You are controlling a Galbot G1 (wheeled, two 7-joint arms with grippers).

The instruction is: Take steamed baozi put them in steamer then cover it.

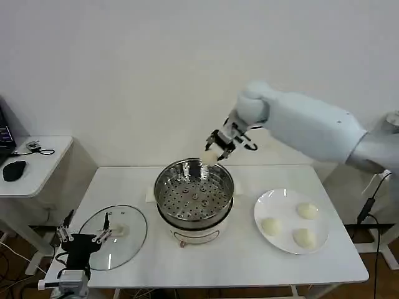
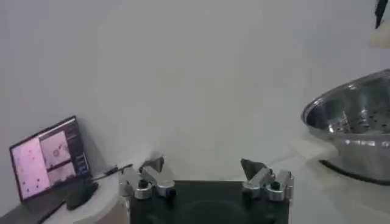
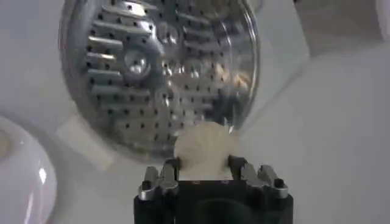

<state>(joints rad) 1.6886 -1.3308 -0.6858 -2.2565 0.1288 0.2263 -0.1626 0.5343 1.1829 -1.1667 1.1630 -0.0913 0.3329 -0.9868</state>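
While gripping one bun (image 1: 211, 157) in the right claw (image 1: 216, 151) above the steamer's (image 1: 194, 193) far rim, lower gently onto the perforated tray, release late; left claw (image 2: 207, 176) open, idle beside the lid (image 1: 115, 235)

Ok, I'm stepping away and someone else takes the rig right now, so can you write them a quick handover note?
Right gripper: shut on a baozi, held above the far rim of the steamer.
Left gripper: open, idle at the near left table edge by the cover.
Steamer: mid-table, its tray bare.
Plate: right of the steamer, three buns on it.
Cover: flat on the table, left of the steamer.
Done: first baozi picked up.
Left: drop it in, move the other three, put the cover on.
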